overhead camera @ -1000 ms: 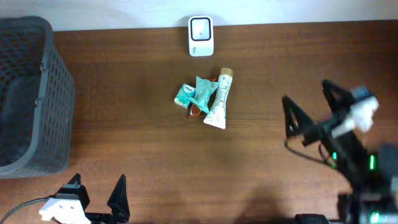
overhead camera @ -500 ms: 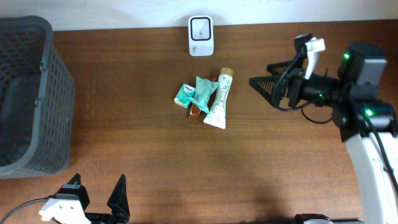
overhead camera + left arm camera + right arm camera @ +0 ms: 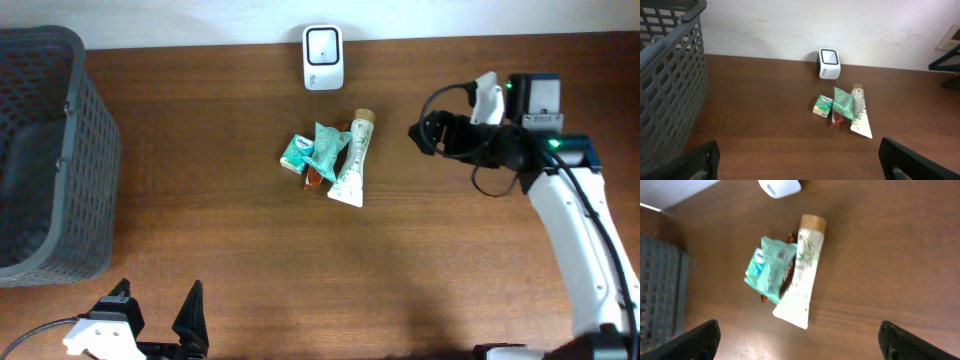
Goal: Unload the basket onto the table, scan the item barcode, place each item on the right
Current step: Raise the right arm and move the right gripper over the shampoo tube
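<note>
A white scanner (image 3: pixel 323 57) stands at the table's back edge. Just in front of it lies a small pile: a white tube with a tan cap (image 3: pixel 352 160), a teal packet (image 3: pixel 326 150), a small teal box (image 3: pixel 296 152) and a red wrapper (image 3: pixel 315 180) underneath. No barcode is readable. My right gripper (image 3: pixel 422 133) hovers to the right of the pile, open and empty; its wrist view looks down on the tube (image 3: pixel 802 280) and packet (image 3: pixel 771 267). My left gripper (image 3: pixel 155 318) stays at the front left edge, open, far from the pile (image 3: pixel 843 103).
A tall dark grey mesh basket (image 3: pixel 40 150) fills the left end of the table and shows in the left wrist view as the basket (image 3: pixel 665 90). The brown wooden table (image 3: pixel 220 240) ends at a pale wall behind the scanner (image 3: pixel 829 63).
The right arm came down and leftward from the right side of the table and now points left at the pile. The left arm and the items have not moved.
</note>
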Robot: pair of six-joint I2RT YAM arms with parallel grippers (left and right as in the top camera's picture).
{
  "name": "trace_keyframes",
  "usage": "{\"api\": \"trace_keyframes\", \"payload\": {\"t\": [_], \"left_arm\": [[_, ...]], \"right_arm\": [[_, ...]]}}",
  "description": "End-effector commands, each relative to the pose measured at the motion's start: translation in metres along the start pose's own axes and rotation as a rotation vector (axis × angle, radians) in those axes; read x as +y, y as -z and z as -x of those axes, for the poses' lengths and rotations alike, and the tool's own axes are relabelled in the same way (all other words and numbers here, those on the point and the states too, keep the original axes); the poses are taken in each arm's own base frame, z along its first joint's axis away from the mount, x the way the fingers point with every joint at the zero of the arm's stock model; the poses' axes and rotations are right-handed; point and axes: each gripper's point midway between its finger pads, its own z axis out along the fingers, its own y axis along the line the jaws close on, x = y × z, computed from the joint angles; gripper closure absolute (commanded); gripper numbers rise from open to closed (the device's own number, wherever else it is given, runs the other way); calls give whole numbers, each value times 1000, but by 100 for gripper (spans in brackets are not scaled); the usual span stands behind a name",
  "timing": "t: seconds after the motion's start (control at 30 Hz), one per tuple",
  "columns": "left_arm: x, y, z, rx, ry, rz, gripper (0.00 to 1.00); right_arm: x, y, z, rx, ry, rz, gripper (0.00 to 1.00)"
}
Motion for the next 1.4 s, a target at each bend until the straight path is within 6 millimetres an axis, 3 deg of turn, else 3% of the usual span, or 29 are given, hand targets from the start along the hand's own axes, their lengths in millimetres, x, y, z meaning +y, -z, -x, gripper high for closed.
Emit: {"api": "trace_keyframes", "payload": {"t": [0.0,0.07,0.23,0.37,0.53,0.63,0.8,1.13,1.37], "left_arm": [[1,1,0,-8,3,8,1],[1,1,0,-8,3,8,1],[1,1,0,-8,3,8,1],[1,1,0,-8,3,8,1],[1,1,0,-8,3,8,1],[1,1,0,-8,3,8,1],[1,1,0,-8,3,8,1],[1,1,0,-8,3,8,1],[1,1,0,-8,3,8,1]], "right_arm": [[11,-23,3,20,-34,29,1],[15,-40,0,41,-31,40,1],[42,-90,-16,99,46,91,18],[51,-126,-20,78,3,57,30],[71,-146,-27,77,50,99,36],[66,-158,-33,79,-5,44,49],[66,-183,-51,111,-24,20,57],[75,-213,-81,153,-9,-1,59],[119,-230,-107,197,63,142,59]]}}
